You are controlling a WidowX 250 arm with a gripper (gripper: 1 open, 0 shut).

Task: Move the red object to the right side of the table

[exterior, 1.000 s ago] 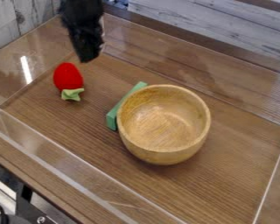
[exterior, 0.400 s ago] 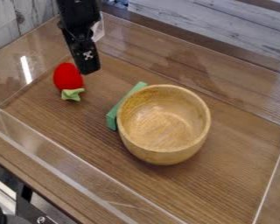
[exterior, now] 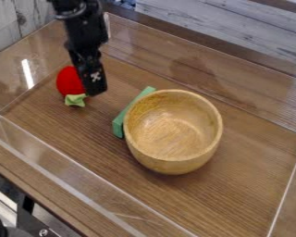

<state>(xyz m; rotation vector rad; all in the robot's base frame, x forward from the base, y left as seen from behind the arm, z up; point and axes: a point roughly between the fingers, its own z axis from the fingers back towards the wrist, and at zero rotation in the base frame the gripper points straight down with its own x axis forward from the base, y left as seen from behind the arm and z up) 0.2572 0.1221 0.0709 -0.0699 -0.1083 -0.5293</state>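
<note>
Down on the left half of the table (exterior: 225,180), the red object (exterior: 70,81) lies on its side, a small rounded toy much like a strawberry, bright red over most of its body with a pale green leafy end. Its long axis runs roughly from the upper part of the view toward the camera, with the red bulge farther away and the green leaves pointing down toward the near edge, slightly to the right. Its right flank is partly covered by the black gripper (exterior: 92,81), which comes down from the top of the view with its tip pointing at the tabletop. One dark finger (exterior: 96,80) with pale markings stands just right of the toy, at or against its side; the other finger is hard to make out behind it, so the view alone does not show clearly whether the jaws are spread around the toy or merely beside it. The toy rests on the wood, not lifted. To its right, well apart from it, a wooden bowl (exterior: 173,130) sits upright near the middle of the table, and a flat green piece (exterior: 126,113) lies tucked against and partly under the bowl's left rim. Low clear acrylic walls (exterior: 64,190) edge the brown wood-grain surface.
</note>
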